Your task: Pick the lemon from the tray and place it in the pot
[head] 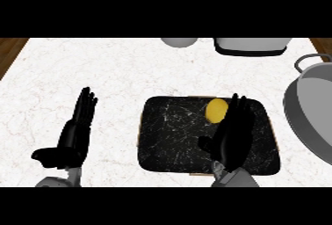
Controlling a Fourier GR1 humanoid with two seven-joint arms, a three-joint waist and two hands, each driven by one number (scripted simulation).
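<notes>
A yellow lemon (216, 110) lies near the far right part of a black tray (174, 136) in the middle of the marble counter. My right hand (231, 136) hovers over the tray's right side, open, fingers straight and pointing away, their tips just right of the lemon. A large grey pot (310, 110) with a handle stands at the right edge, partly cut off. My left hand (73, 134) rests open over the counter left of the tray, fingers up.
At the far edge stand a grey rounded object (179, 41) and a white appliance with a dark base (251, 45). Wooden strips show at both far corners. Bare marble (97, 66) spreads beyond the tray.
</notes>
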